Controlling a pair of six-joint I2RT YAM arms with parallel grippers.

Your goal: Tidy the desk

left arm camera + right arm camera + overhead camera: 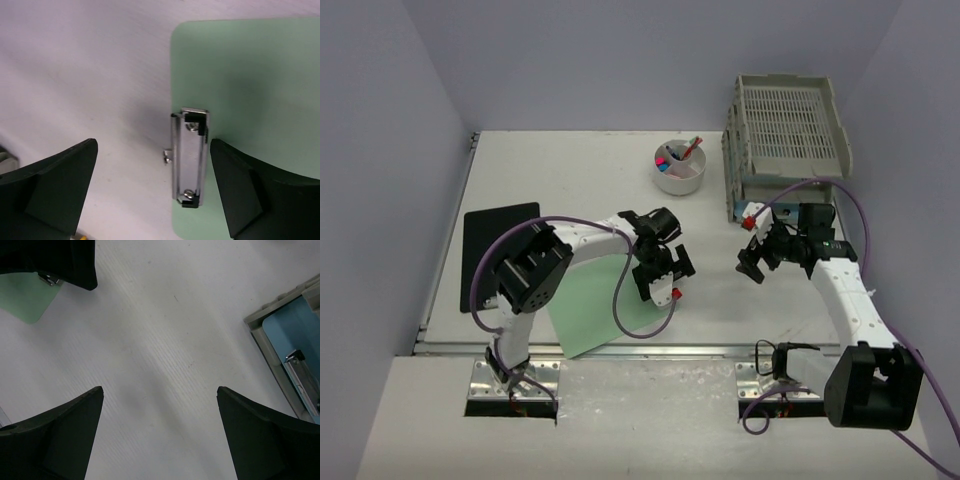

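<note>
Beneath both pincers, white tabletop [570,170], walled in pale lilac, with metal rail [650,350] along the near edge. Flat on it at that edge, green clipboard [590,310], metal clip [190,157] on one side. Over that clip, left pincer [660,275], jaws spread wide, clip between the fingers, nothing gripped. Right of the clipboard and well apart from it, right pincer [755,262], likewise spread and empty, over bare tabletop. Left of the clipboard, black board [500,255]. Beyond the clipboard, white bowl [680,168] with small coloured bits. Beyond and right of it, grey stacked trays [785,140], blue clipboard [300,335] inside one.
</note>
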